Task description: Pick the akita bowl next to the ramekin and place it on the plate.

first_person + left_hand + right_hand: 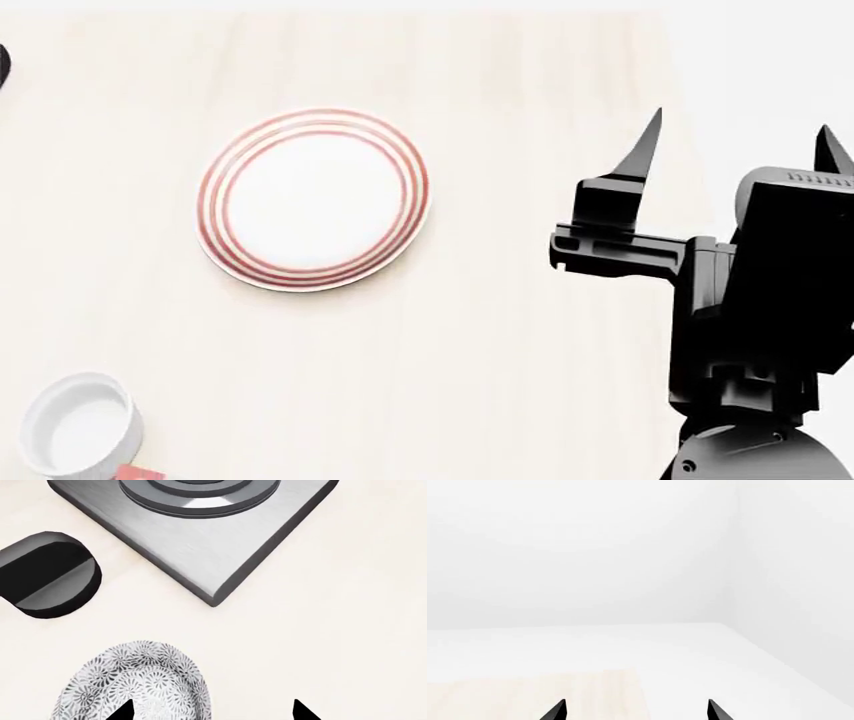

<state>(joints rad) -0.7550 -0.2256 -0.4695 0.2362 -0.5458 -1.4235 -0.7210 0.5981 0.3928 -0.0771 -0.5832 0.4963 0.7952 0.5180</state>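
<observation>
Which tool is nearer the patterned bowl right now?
Left. The left tool hangs right over the patterned bowl, one fingertip above its inside. The right tool is raised at the table's far right edge, pointing away, with no bowl in its wrist view.

Pale wood table (534,380) carries plate (315,198), ramekin (80,425), patterned bowl (137,682).
</observation>
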